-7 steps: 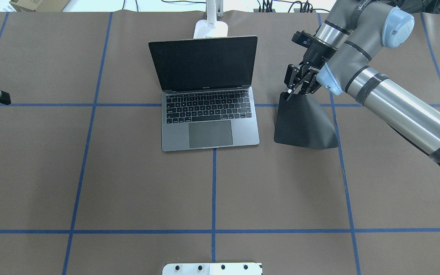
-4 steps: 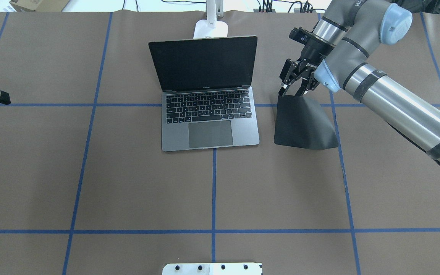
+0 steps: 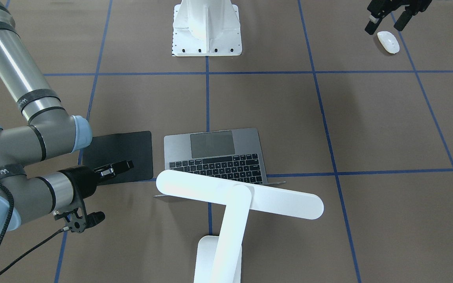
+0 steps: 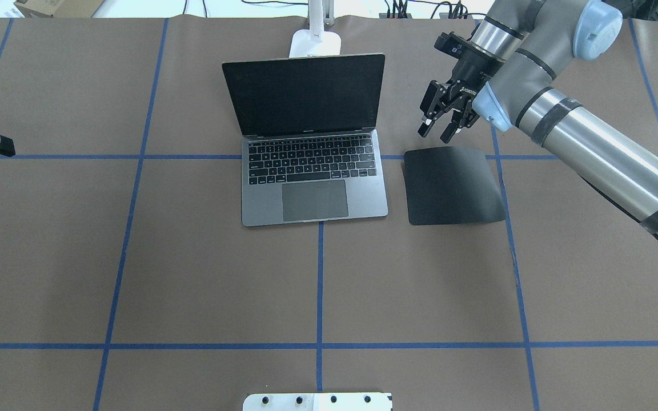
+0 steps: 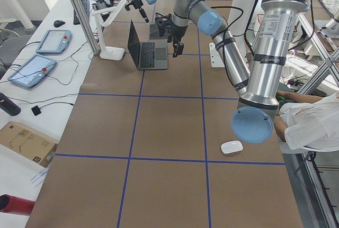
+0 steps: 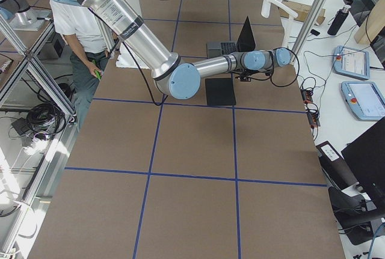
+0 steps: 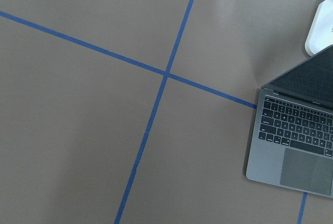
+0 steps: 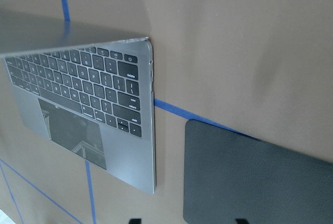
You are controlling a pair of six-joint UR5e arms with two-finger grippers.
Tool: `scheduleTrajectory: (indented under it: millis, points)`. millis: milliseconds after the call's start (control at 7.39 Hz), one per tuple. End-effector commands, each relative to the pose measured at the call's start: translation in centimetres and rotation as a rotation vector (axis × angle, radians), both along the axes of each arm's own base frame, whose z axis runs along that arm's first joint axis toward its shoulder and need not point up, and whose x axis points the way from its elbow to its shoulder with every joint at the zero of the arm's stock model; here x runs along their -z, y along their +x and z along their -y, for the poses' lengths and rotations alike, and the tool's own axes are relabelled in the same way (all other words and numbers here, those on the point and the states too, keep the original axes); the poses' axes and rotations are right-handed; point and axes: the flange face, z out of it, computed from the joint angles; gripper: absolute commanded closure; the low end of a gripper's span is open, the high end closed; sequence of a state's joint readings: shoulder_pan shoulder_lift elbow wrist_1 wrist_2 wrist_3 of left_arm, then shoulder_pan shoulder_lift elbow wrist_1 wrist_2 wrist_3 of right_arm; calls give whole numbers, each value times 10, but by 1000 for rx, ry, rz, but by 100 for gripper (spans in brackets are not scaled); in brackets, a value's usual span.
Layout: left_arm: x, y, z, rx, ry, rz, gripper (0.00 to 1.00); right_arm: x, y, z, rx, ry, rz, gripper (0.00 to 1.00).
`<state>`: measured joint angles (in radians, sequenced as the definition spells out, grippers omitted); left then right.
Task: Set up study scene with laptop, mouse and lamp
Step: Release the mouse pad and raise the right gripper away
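Observation:
The laptop [image 4: 315,171] stands open at the table's middle, screen facing the robot. Behind it rises the lamp [image 3: 238,194], its base [image 4: 316,43] at the far edge and its bar head over the lid. The mouse [image 3: 388,41] lies on the robot's left side, near the robot; the overhead view does not show it. My left gripper [image 3: 386,26] hangs open, high above the table, with nothing in it. My right gripper [image 4: 433,136] is open and empty, just beyond the far edge of a black mat [image 4: 452,185] that lies flat to the right of the laptop.
The white bolted pedestal [image 4: 317,401] stands at the robot's side of the table. A person [image 5: 312,127] stands beside the table near the robot's base. Blue tape lines cross the brown surface. Pendants and cables lie on a side bench [image 6: 355,79].
My right gripper opened and let go of the mat's far edge; the mat dropped flat. The gripper rose slightly and drew back from the mat. The left arm kept still.

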<state>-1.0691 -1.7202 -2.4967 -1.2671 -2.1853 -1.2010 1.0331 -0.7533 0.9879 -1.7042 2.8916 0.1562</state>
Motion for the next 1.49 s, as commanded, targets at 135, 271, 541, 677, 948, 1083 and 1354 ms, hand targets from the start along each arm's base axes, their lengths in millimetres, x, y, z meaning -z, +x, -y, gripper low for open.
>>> scheduleTrajectory:
  millis: [135,271,541,677,948,1083,1354]
  points:
    - [2,-1,-1,3,-1,-4,1,-45,48,9,-60,-31,-45,38]
    - [2,-1,-2,4,-1,-5,1,-72,76,8,-92,-27,-89,38]
    - [1,-1,-2,4,-2,-4,1,-100,127,-7,-151,37,-188,37]
    - [1,-1,-2,4,-2,-4,1,-99,151,-20,-191,107,-265,37]
    - [-6,3,3,0,-19,9,1,-106,199,-35,-258,203,-377,31]
    - [-15,7,2,-18,-22,27,1,-111,230,-46,-300,225,-412,24]
    - [-48,6,-3,-154,63,109,1,-126,282,-84,-366,260,-479,1]
